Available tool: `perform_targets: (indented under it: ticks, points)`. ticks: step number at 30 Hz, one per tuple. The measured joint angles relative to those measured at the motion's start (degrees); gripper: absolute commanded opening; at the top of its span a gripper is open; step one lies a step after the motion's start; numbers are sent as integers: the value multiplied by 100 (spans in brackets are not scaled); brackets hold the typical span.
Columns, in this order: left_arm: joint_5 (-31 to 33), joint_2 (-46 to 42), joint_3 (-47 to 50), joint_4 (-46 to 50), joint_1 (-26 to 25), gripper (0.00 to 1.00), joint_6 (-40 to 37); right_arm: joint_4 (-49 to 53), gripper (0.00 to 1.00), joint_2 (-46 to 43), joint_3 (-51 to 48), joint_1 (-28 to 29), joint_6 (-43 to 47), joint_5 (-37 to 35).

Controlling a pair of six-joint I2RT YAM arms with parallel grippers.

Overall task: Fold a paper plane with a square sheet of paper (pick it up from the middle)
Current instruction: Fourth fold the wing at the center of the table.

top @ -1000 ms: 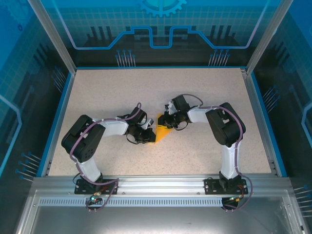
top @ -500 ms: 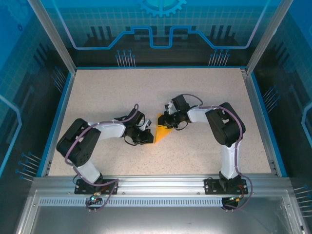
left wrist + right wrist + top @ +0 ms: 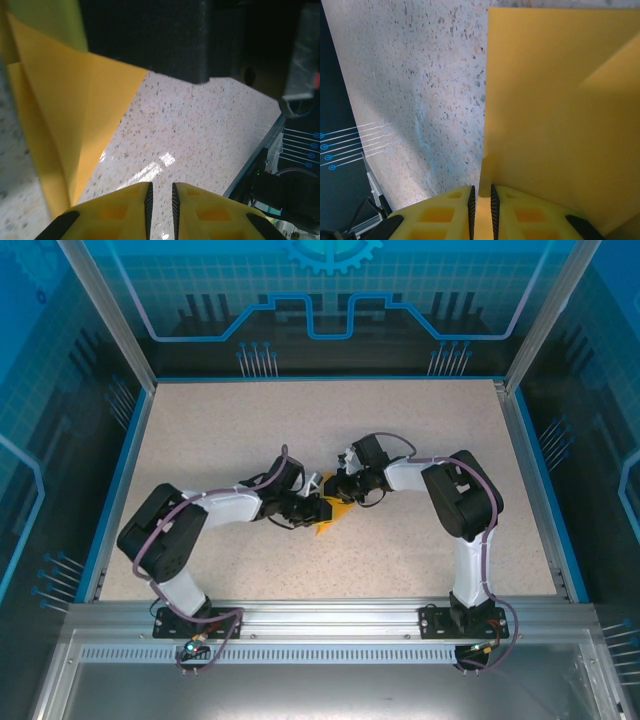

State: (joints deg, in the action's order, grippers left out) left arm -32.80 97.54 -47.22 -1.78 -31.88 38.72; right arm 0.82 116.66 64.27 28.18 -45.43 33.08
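Note:
The sheet of paper (image 3: pixel 338 511) is orange-yellow and folded into creased layers, lying mid-table between both arms. My right gripper (image 3: pixel 343 494) is slightly open around its edge; in the right wrist view the paper (image 3: pixel 555 110) runs up from between the jaws of that gripper (image 3: pixel 481 187). My left gripper (image 3: pixel 318 507) sits at the paper's left side. In the left wrist view the left gripper (image 3: pixel 160 186) has a narrow gap with bare table showing through it. There the paper (image 3: pixel 65 110) lies to the left, apart from the fingers.
The speckled table (image 3: pixel 240 430) is bounded by a blue rim (image 3: pixel 128 455) and transparent walls. The right arm's dark wrist (image 3: pixel 150 35) hangs close above the left gripper. Both arm bases stand at the near edge.
My left gripper has moved right and a little away from me, up above the paper's left part, and its jaws have parted slightly. The right arm has kept still with its jaws slightly open.

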Motion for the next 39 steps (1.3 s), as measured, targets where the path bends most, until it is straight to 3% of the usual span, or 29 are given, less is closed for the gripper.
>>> perform_targets:
  ticks: [9, 39]
  points:
    - [11, 616, -151, -131, -13, 20, 17, 0, 19, 0, 0, 0, 0, -2]
    - [240, 251, 402, 144, 142, 12, -455, 0, 19, 13, 0, -9, 2, 20]
